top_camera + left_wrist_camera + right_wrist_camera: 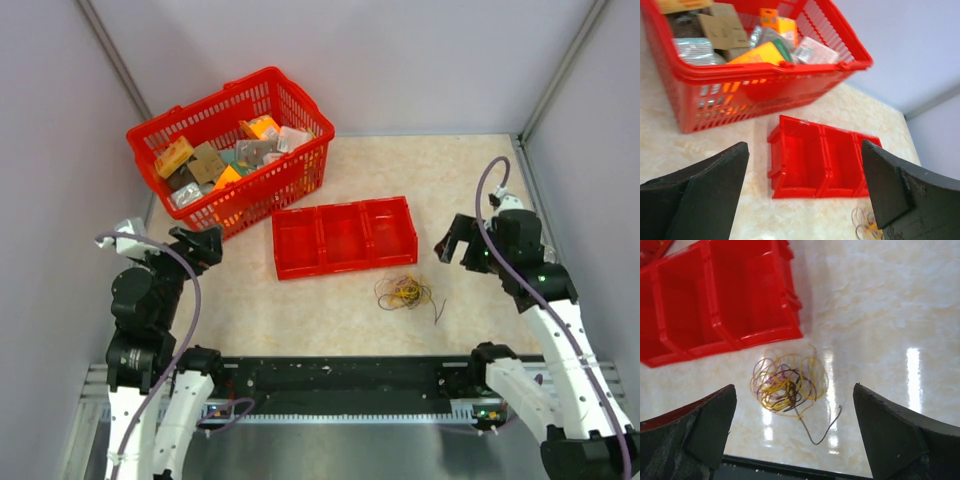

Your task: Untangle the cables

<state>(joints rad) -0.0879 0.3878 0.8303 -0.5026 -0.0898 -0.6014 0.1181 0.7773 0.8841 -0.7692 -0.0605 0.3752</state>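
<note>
The cables (404, 292) lie as one tangled palm-sized bunch of thin yellow, dark brown and pale wires on the table, just in front of the red tray. In the right wrist view the cables (787, 382) sit between my fingers, with a dark loose end trailing toward the near edge. A bit of the cables (863, 225) shows at the bottom of the left wrist view. My right gripper (455, 243) is open and empty, raised to the right of the bunch. My left gripper (197, 243) is open and empty at the far left.
A red three-compartment tray (344, 236) stands empty behind the cables. A red basket (232, 150) full of packets stands at the back left. A black rail (340, 377) runs along the table's near edge. Grey walls close in both sides.
</note>
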